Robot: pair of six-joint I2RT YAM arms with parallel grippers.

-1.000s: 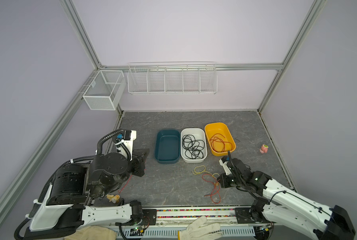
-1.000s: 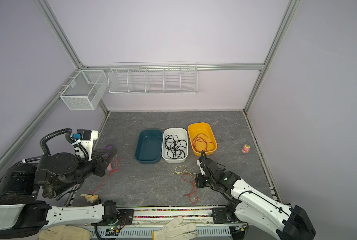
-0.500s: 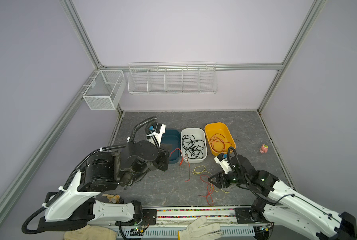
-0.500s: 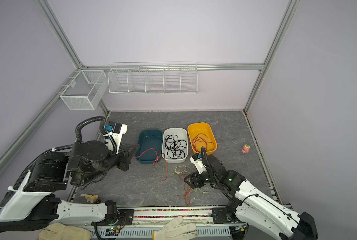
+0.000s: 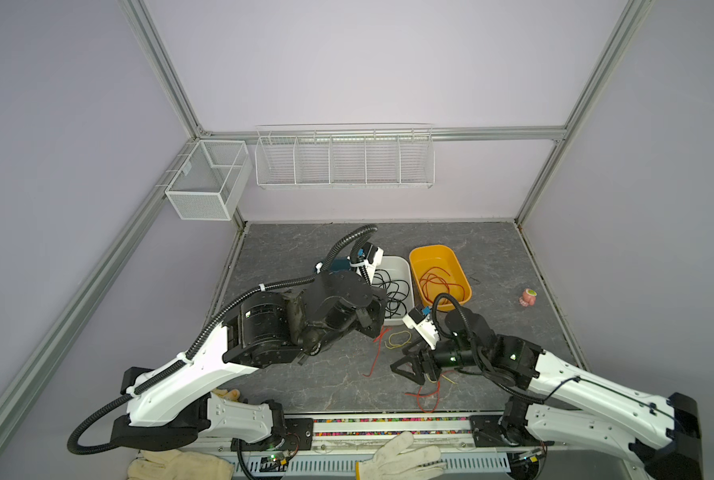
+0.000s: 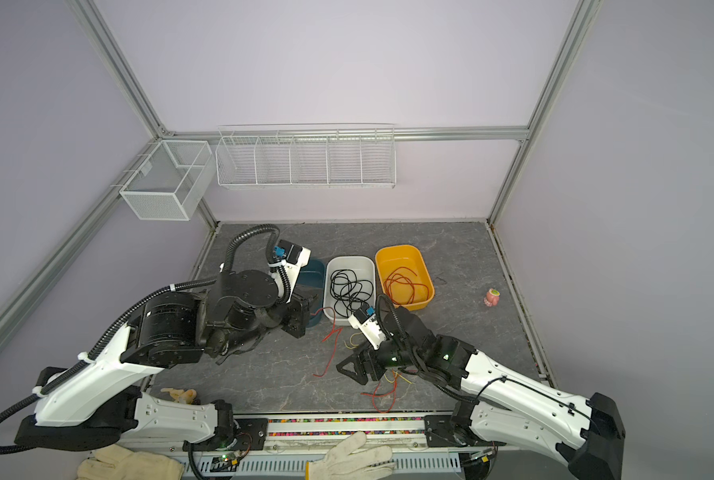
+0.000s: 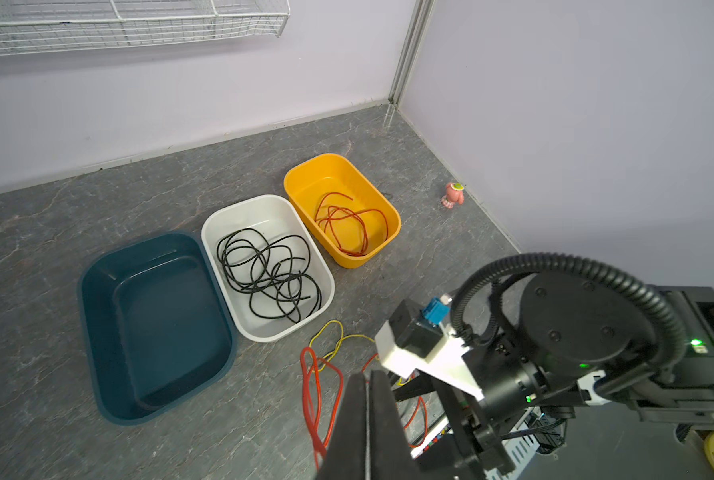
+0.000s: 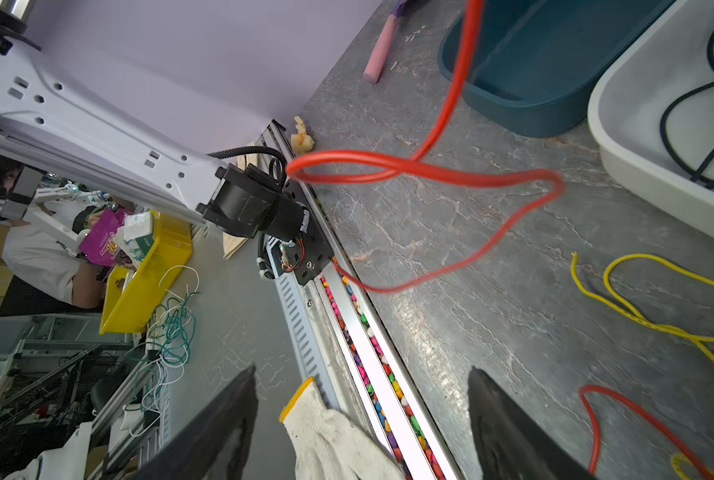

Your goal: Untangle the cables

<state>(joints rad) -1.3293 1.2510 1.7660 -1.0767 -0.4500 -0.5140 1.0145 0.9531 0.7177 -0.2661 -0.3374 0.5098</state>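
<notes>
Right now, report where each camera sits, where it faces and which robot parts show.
Top views: high over the front edge, looking down at the table; left arm and right arm show.
Left wrist: on the left arm, facing the far right corner; left pincer, shut on a red cable, and right arm show.
Right wrist: on the right arm, facing the front rail; open right pincer and left arm show.
Shared by wrist views: yellow cable, teal bin.

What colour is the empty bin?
The bin is dark teal; the left wrist view shows it best.
</notes>
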